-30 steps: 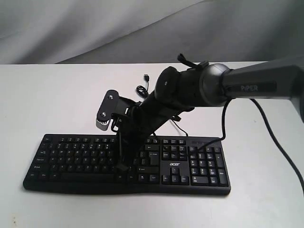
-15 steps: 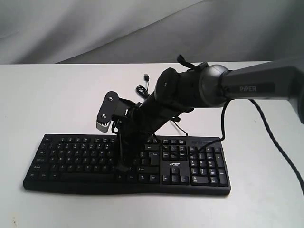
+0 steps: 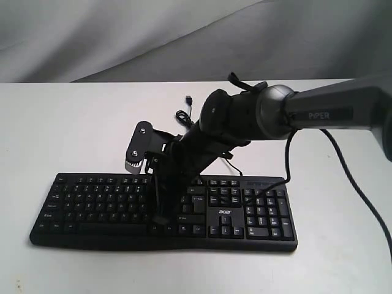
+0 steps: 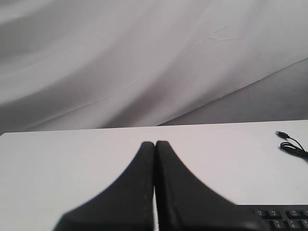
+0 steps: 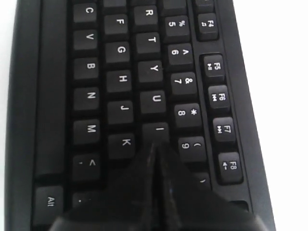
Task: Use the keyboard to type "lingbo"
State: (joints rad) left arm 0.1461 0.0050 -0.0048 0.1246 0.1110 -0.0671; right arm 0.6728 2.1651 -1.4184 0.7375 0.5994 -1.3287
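Observation:
The black keyboard [image 3: 245,211] with its white acer logo lies across the front of the white table [image 3: 73,128]. My right gripper [image 3: 160,218] reaches across from the right and points steeply down over the right-hand letter keys, jaws shut on nothing. In the right wrist view the right gripper [image 5: 155,145] ends just short of the I key [image 5: 159,129], between K [image 5: 124,143] and 9. Whether a key is touched cannot be told. The left gripper [image 4: 155,143] is shut and empty over bare table, with a keyboard corner [image 4: 284,212] beside it.
The keyboard's thin black USB cable [image 3: 183,115] lies coiled behind it, plug [image 3: 189,98] loose on the table; the cable [image 4: 292,146] also shows in the left wrist view. The right arm's black cable [image 3: 343,165] hangs above the number pad. Grey cloth backs the table.
The right gripper has edged slightly down and to the right over the keys. The keyboard has not moved.

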